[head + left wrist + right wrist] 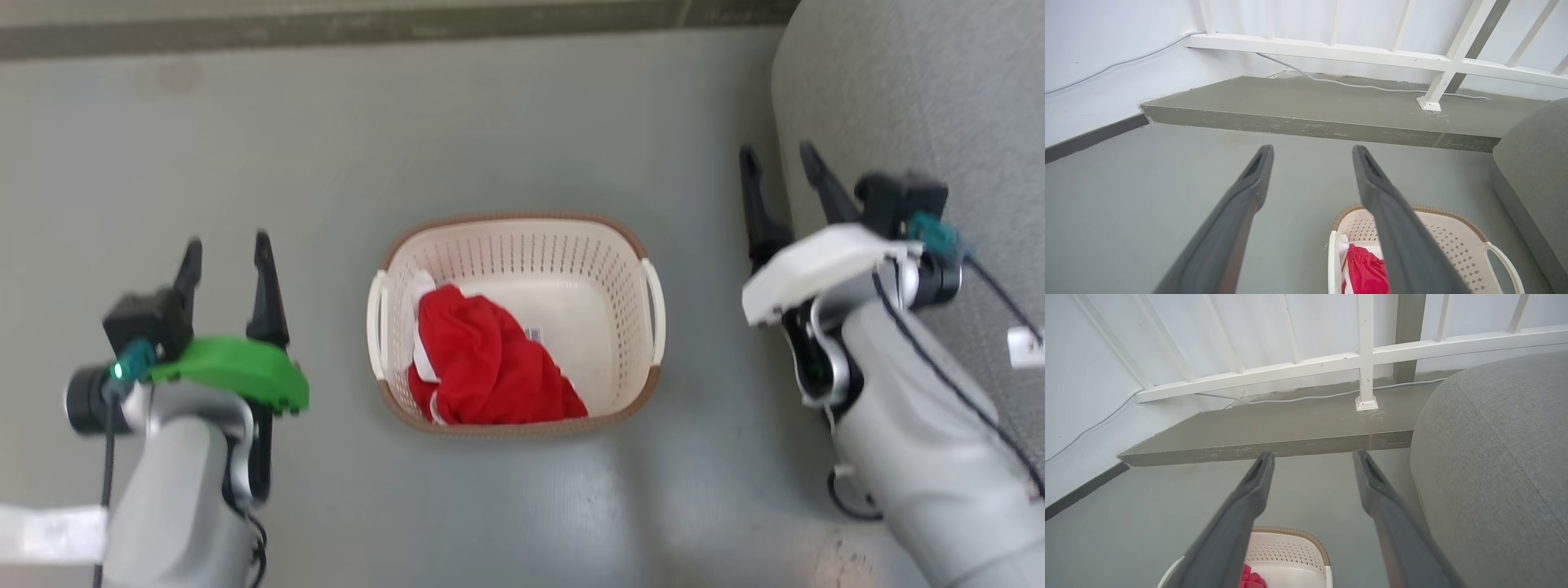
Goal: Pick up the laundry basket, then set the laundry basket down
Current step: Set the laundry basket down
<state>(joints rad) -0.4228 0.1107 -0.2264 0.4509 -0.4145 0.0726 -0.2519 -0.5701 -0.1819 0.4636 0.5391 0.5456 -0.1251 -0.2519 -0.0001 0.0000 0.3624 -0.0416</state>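
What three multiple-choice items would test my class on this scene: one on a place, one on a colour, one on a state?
1. Where does the laundry basket stand?
A. On the grey floor
B. On top of a grey cushion
C. On a raised step

2. What colour is the big cloth in the basket?
A. Blue
B. Red
C. Green

3. How do the left and right jaws stand?
A. Shut on the basket's handles
B. Open, apart from the basket
C. Shut on the cloth

Key:
1 A: the head view shows bare floor all round the basket.
2 B: the cloth is bright red against the cream walls.
3 B: each wrist view shows the jaws spread with nothing between them, and the head view shows them off to either side of the basket.
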